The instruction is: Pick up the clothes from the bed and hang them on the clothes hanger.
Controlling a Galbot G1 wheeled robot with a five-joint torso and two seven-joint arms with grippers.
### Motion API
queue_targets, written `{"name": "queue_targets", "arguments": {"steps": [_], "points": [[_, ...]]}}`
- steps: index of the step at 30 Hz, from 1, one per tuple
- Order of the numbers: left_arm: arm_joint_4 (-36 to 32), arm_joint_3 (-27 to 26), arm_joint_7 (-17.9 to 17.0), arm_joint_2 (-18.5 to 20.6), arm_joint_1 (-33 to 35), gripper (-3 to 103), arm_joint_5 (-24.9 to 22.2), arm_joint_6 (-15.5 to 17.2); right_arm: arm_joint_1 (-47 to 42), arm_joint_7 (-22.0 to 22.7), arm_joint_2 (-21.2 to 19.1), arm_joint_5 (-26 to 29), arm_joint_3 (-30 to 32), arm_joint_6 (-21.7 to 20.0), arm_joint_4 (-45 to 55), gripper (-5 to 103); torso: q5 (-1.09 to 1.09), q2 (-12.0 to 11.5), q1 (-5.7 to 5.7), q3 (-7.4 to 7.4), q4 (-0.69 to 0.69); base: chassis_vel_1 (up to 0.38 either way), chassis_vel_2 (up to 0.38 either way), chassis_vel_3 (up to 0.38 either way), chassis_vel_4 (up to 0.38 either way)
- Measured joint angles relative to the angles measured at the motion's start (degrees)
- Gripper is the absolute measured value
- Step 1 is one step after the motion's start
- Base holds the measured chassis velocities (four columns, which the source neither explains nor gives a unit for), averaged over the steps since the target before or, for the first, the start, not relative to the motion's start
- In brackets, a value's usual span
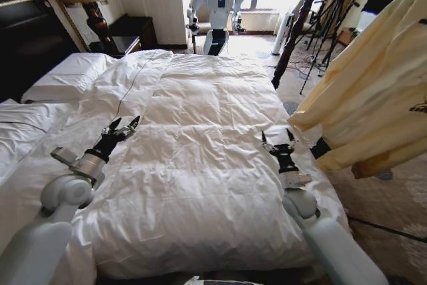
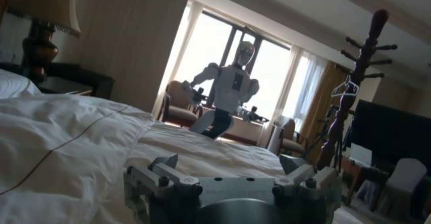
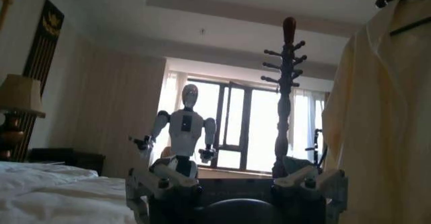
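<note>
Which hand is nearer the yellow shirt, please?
Right. The right hand rests on the bed beside the hanging shirt; the left hand lies across the bed.

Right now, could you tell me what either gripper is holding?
Nothing: left gripper and right gripper are open above the white quilted bed.

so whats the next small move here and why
Probably none beyond keeping both arms back. The yellow shirt already hangs at the right, off the bed, with a dark hanger edge at its shoulder. The left gripper and right gripper are open and hold nothing over the duvet.
</note>
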Motion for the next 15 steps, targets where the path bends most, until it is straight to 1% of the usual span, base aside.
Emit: {"name": "queue_targets", "arguments": {"steps": [1, 2, 3, 4, 5, 6, 8, 9, 11, 12, 13, 14, 15], "points": [[-0.2, 0.1, 0.0, -0.4, 0.3, 100, 0.5, 0.0, -3.4, -2.0, 1.9, -1.4, 1.6, -1.4, 2.3, 100, -0.01, 0.0, 0.00, 0.00, -0.05, 0.000, 0.000, 0.000, 0.000], [-0.5, 0.1, 0.0, -0.7, 0.4, 100, 0.9, 0.0, -5.2, -2.9, 2.6, -2.0, 1.7, -2.3, 3.6, 100, 0.00, 0.0, -0.01, 0.00, -0.07, 0.000, 0.000, 0.000, 0.000], [-0.9, 0.2, -0.1, -1.2, 0.6, 100, 1.4, 0.0, -6.3, -3.1, 2.9, -2.2, 0.5, -3.6, 4.6, 100, 0.02, 0.0, -0.02, -0.01, -0.07, 0.000, 0.000, 0.000, 0.000], [-0.9, 0.2, -0.1, -1.2, 0.6, 100, 1.4, 0.0, -6.3, -3.1, 2.9, -2.2, 0.5, -3.6, 4.6, 100, 0.02, 0.0, -0.02, -0.01, -0.07, 0.000, 0.000, 0.000, 0.000], [-1.3, 0.2, -0.7, -1.6, 0.7, 100, 2.0, 0.3, -6.2, -2.4, 2.4, -2.0, -1.3, -5.2, 5.3, 100, 0.04, 0.0, -0.04, -0.01, -0.06, 0.000, 0.000, 0.000, 0.000], [-1.8, 0.1, -1.6, -1.9, 0.9, 100, 2.9, 1.1, -4.7, -1.2, 1.1, -0.8, -2.8, -7.9, 6.1, 100, 0.03, 0.0, -0.03, 0.00, -0.02, 0.000, 0.000, 0.000, 0.000], [-2.6, -0.2, -3.0, -2.3, 1.1, 100, 3.7, 2.3, -1.7, 0.6, -1.0, 3.3, -3.6, -13.6, 8.1, 100, 0.02, 0.0, 0.00, 0.01, 0.01, 0.000, 0.000, 0.000, 0.000], [-2.6, -0.2, -3.0, -2.3, 1.1, 100, 3.7, 2.3, -1.7, 0.6, -1.0, 3.3, -3.6, -13.6, 8.1, 100, 0.02, 0.0, 0.00, 0.01, 0.01, 0.000, 0.000, 0.000, 0.000], [-4.1, -0.8, -5.4, -3.0, 1.5, 100, 4.8, 4.0, 5.1, 5.9, -7.0, 15.5, -4.1, -25.2, 11.9, 100, 0.03, 0.0, 0.02, 0.02, 0.01, 0.000, 0.000, 0.000, 0.000], [-4.1, -0.8, -5.4, -3.0, 1.5, 100, 4.8, 4.0, 5.1, 5.9, -7.0, 15.5, -4.1, -25.2, 11.9, 100, 0.03, 0.0, 0.02, 0.02, 0.01, 0.000, 0.000, 0.000, 0.000], [-4.7, -0.9, -6.5, -3.4, 1.7, 100, 5.2, 4.5, 7.7, 7.3, -9.8, 20.9, -3.6, -29.7, 13.0, 100, 0.03, 0.0, 0.02, 0.02, -0.01, 0.000, 0.000, 0.000, 0.000], [-4.7, -0.9, -6.5, -3.4, 1.7, 100, 5.2, 4.5, 7.7, 7.3, -9.8, 20.9, -3.6, -29.7, 13.0, 100, 0.03, 0.0, 0.02, 0.02, -0.01, 0.000, 0.000, 0.000, 0.000], [-5.1, -0.9, -7.3, -3.7, 1.8, 100, 5.4, 4.7, 10.6, 7.8, -13.0, 26.7, -2.5, -33.5, 13.3, 100, 0.02, 0.0, 0.01, 0.01, -0.02, 0.000, 0.000, 0.000, 0.000]]}}
